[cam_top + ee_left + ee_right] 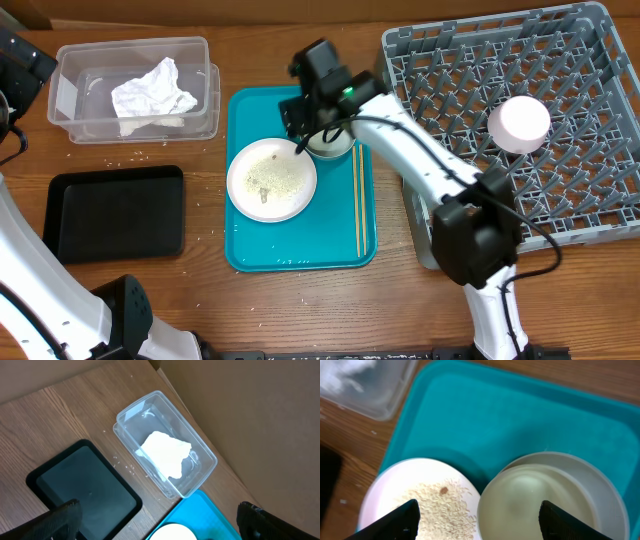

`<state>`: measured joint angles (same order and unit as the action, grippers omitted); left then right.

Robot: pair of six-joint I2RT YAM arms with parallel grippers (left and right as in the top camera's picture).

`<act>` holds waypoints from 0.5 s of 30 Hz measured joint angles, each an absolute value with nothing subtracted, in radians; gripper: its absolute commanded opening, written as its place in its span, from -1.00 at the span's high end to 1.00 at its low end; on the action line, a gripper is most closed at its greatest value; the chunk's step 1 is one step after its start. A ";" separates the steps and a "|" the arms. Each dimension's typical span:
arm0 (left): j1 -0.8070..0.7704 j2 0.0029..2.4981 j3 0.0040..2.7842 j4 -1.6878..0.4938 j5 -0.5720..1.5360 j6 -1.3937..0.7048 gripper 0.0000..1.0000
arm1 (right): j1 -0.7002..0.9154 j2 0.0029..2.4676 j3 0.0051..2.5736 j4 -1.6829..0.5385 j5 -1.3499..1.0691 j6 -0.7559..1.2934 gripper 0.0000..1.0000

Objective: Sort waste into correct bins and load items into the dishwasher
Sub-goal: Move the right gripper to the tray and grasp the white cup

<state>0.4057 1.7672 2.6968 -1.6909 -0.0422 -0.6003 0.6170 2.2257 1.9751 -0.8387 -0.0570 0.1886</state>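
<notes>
A white plate (271, 180) strewn with rice scraps (440, 505) lies on the teal tray (300, 250). A grey bowl (335, 150) sits just to its right. My right gripper (305, 125) hovers open over both. One finger is above the plate and the other above the bowl (530, 495), and nothing is held in the right gripper (480, 525). The crumpled napkin (150, 92) lies in the clear tub (70, 60). The black tray (115, 212) is empty. A white cup (518, 123) stands upside down in the grey dish rack (560, 60). My left gripper (160, 530) is open, high above the black tray (85, 485) and the tub (200, 455).
Wooden chopsticks (358, 205) lie along the teal tray's right side. A few rice grains are scattered on the wood between the tub and the black tray. The dish rack's near left corner shows just left of my right arm.
</notes>
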 measured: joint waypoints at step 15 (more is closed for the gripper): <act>0.406 1.767 2.697 -1.691 -0.042 -0.600 -1.00 | 0.670 2.269 1.975 -0.891 0.094 0.129 0.66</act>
